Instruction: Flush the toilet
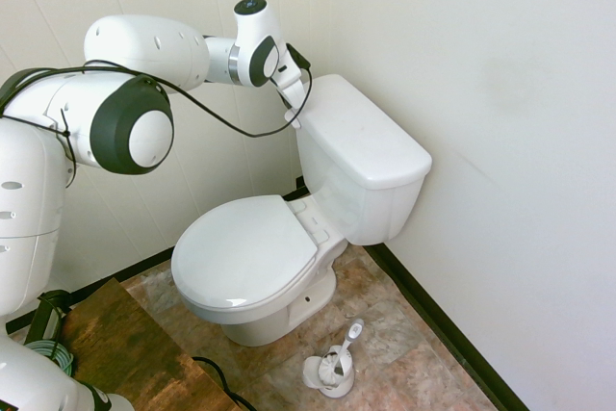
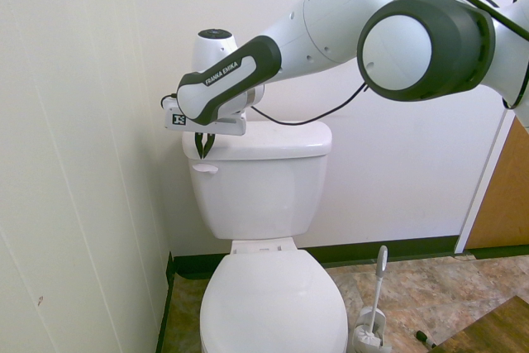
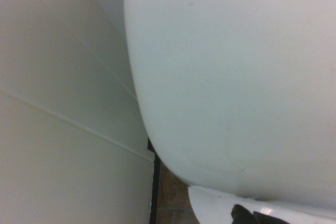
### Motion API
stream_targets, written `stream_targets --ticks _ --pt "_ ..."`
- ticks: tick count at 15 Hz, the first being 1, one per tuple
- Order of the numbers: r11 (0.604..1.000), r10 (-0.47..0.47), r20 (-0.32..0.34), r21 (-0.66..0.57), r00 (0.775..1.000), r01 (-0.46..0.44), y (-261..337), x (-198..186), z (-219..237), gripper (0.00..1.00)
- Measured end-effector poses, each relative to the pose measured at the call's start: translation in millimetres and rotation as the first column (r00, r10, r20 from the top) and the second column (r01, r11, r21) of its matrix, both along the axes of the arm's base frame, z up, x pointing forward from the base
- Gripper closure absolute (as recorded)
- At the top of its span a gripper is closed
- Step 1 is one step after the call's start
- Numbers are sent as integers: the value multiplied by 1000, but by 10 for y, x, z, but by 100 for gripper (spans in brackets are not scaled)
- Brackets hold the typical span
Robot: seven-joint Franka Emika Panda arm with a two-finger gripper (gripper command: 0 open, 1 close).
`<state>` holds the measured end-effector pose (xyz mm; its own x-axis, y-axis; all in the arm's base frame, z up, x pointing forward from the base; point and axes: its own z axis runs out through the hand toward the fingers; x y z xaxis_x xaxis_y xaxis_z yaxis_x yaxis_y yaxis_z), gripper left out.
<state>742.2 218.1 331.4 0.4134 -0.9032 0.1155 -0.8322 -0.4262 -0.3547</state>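
The toilet is set against the back wall of the room, close to the side wall, with its seat lid lowered and its tank lid in place. The gripper is held at the tank's upper front corner, just above the flush lever; its jaws are drawn together with nothing pinched between them. A toilet brush is stood on the floor beside the bowl.

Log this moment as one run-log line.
pincer: shut, empty, just above lever | toilet: lid down | flush: not yet done
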Motion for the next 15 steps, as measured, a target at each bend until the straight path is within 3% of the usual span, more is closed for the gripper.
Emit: stream_targets --ticks 15 --pt "1000 11 -21 26 1000 -10 27 91 -522 100"
